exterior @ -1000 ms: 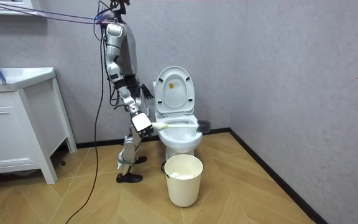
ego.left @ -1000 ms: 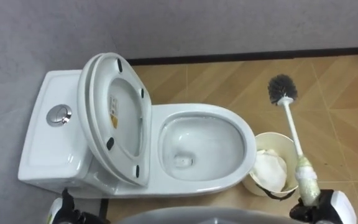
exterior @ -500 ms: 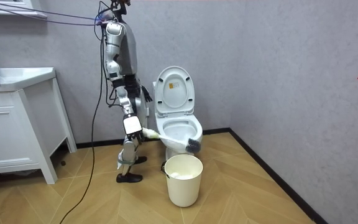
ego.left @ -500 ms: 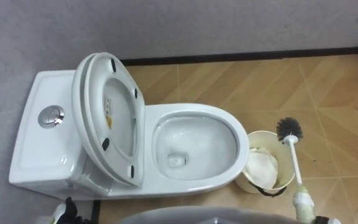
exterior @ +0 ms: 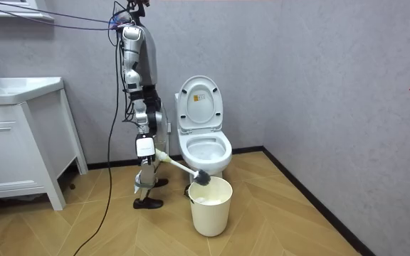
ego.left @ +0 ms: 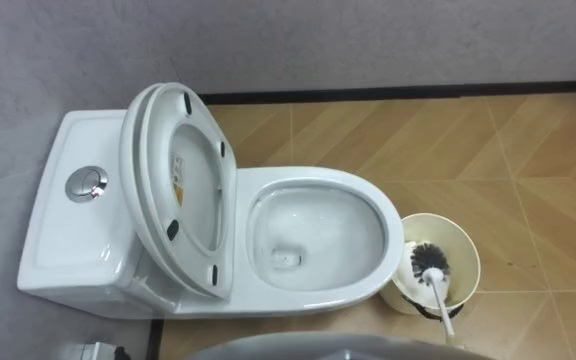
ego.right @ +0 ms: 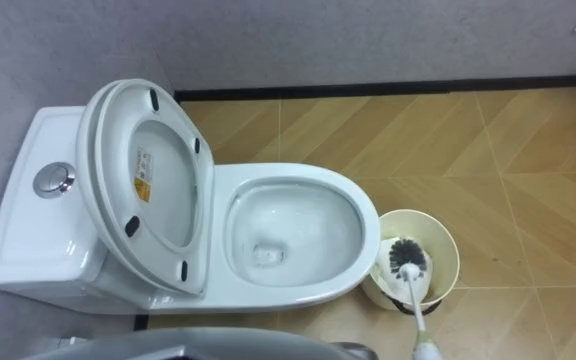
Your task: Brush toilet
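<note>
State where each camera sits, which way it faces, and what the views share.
Left eye view: on the robot's head, looking down at the white ceramic toilet and cream round bin; its grey body edges the bottom.
Right eye view: just beside it, same downward look.
Room view: off in the room, facing the wall; whole robot, right hand holding the dark-bristled toilet brush.
All share the brush head at the bin's mouth.

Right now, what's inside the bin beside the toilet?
The toilet brush has its bristle head at the mouth of the bin, over crumpled white material. Those two cover the bin's bottom, so it cannot be seen.
</note>
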